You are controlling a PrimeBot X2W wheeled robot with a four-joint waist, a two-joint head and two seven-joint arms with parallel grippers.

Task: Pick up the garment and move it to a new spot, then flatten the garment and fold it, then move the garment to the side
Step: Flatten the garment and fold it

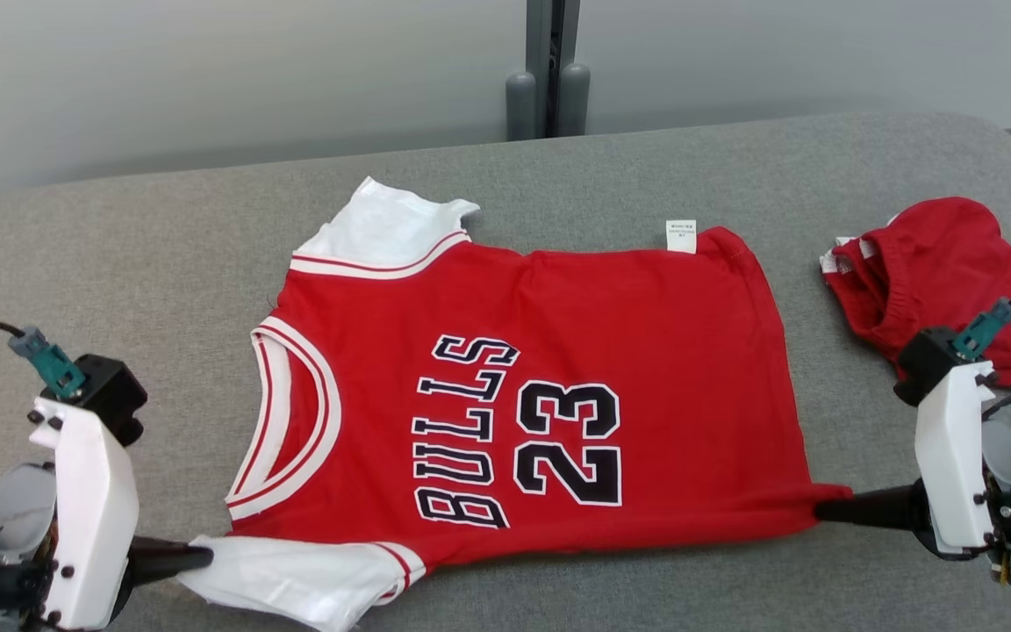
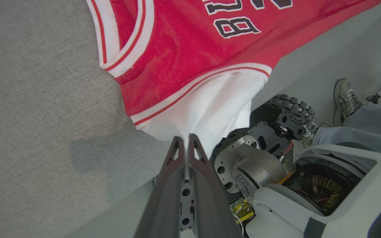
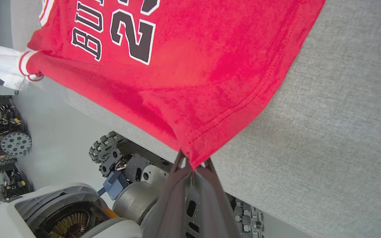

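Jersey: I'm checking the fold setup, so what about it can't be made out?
- Label, head view: print too small to read.
- Near sleeve, head view: tip cut off by bottom edge.
- Hem corner, right wrist view: tip hidden inside the shut right tool.

The red jersey (image 1: pixel 681 369) carries the word BULLS in black letters edged white, with the number 23 beside it in the same style. A small white tag (image 1: pixel 681 235) at its far edge has print too small to read.
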